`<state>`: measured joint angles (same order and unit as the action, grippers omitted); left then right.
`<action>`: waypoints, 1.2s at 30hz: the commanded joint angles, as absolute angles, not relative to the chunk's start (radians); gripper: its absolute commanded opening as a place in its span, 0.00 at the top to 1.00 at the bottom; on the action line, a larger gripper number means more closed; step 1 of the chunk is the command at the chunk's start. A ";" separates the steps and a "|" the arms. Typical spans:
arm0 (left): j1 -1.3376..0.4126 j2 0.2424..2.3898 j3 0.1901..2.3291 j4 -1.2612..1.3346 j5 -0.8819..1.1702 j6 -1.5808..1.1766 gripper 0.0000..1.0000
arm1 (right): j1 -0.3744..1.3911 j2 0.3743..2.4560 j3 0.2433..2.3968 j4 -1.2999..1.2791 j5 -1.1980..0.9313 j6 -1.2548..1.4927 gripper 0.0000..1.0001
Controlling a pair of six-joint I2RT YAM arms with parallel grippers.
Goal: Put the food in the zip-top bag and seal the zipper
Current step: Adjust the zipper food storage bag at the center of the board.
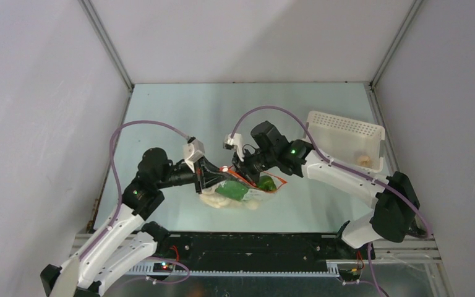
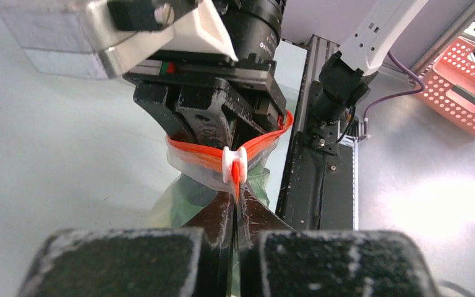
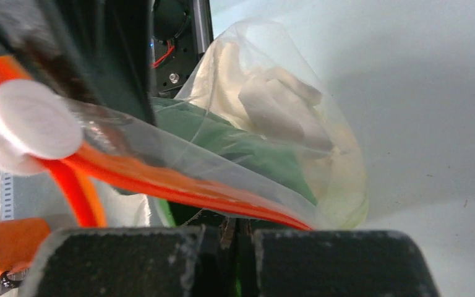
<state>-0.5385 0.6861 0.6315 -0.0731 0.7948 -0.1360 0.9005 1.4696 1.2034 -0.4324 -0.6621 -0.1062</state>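
The clear zip-top bag (image 1: 242, 193) lies at mid-table with green food (image 3: 247, 154) and cream-white food (image 3: 272, 102) inside it. Its orange-red zipper (image 1: 263, 179) runs along the raised mouth, with a white slider (image 2: 234, 164) on it. My left gripper (image 2: 234, 213) is shut on the bag's edge just beside the slider. Facing it from the other side, my right gripper (image 3: 238, 224) is shut inside the open mouth where the zipper (image 3: 179, 185) crosses its tips. In the top view the left gripper (image 1: 214, 179) and the right gripper (image 1: 240, 169) meet over the bag.
A white perforated basket (image 1: 346, 133) stands at the back right with one cream piece (image 1: 365, 159) in it. The black base rail (image 1: 253, 244) runs along the near edge. A pink crate (image 2: 464, 93) sits beyond the table.
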 commanded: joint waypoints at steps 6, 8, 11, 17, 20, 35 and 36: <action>-0.541 0.649 0.636 0.018 0.758 -0.162 1.00 | 0.910 1.465 1.172 -0.442 -0.540 -0.046 0.94; -0.541 0.651 0.634 0.015 0.754 -0.160 1.00 | 0.910 1.419 1.173 -0.423 -0.518 -0.024 0.82; -0.542 0.655 0.634 0.007 0.754 -0.152 1.00 | 0.911 1.332 1.173 -0.408 -0.490 -0.017 0.64; -0.544 0.623 0.601 0.045 0.673 -0.169 1.00 | 0.911 1.206 1.172 -0.428 -0.429 -0.063 0.45; -0.546 0.590 0.577 0.072 0.645 -0.176 1.00 | 0.904 1.157 1.173 -0.429 -0.417 -0.098 0.35; -0.560 0.602 0.559 0.129 0.693 -0.145 1.00 | 0.817 1.154 1.174 -0.193 -0.747 -0.253 0.01; -0.561 0.602 0.577 0.098 0.715 -0.133 1.00 | 0.817 1.161 1.174 -0.171 -0.768 -0.266 0.01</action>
